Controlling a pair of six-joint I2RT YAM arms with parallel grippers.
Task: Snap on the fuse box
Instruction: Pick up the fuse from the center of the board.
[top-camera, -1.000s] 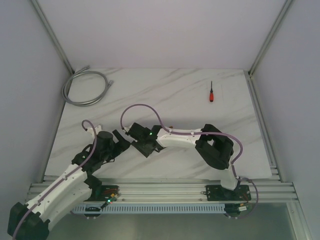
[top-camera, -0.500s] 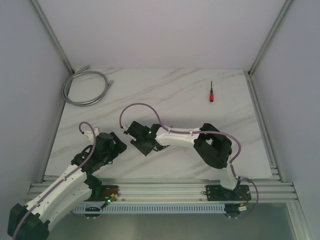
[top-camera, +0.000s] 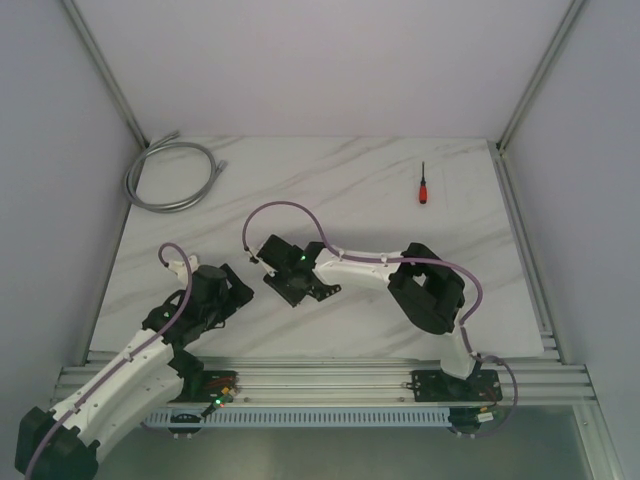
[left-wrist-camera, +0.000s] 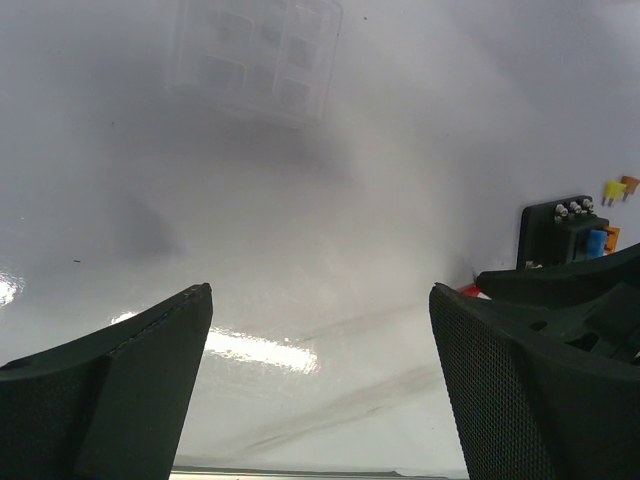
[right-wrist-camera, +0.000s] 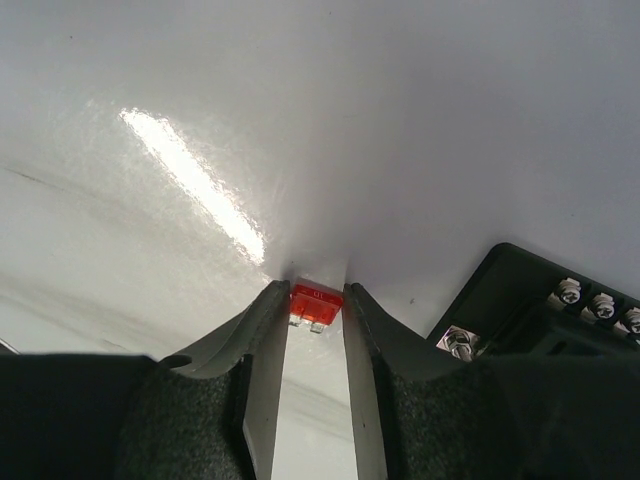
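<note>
Top cam: both arms are bunched at the near left of the marble table (top-camera: 400, 230), with the left gripper (top-camera: 236, 292) and right gripper (top-camera: 303, 290) near each other. All that black blurs together, so we can't sort out what's under them. The red-handled screwdriver (top-camera: 423, 186) sits well apart at back right, and the grey cable coil (top-camera: 170, 176) is back left.

Left wrist: jaws are wide, nothing btwn them. The fuse box (left-wrist-camera: 562, 232) sits on the table off to the right with a blue fuse (left-wrist-camera: 596, 243) seated in it. A yellow fuse (left-wrist-camera: 613, 188) lies loose just beyond. The clear cover (left-wrist-camera: 258, 55) lies well apart, not on.

Right wrist: jaws are narrow, pinching a red fuse (right-wrist-camera: 315, 300) right at the tabletop, with the box's corner just beside.

Our read: partway. One fuse is in at least, the red one isn't seated yet, and the cover is left to snap.
</note>
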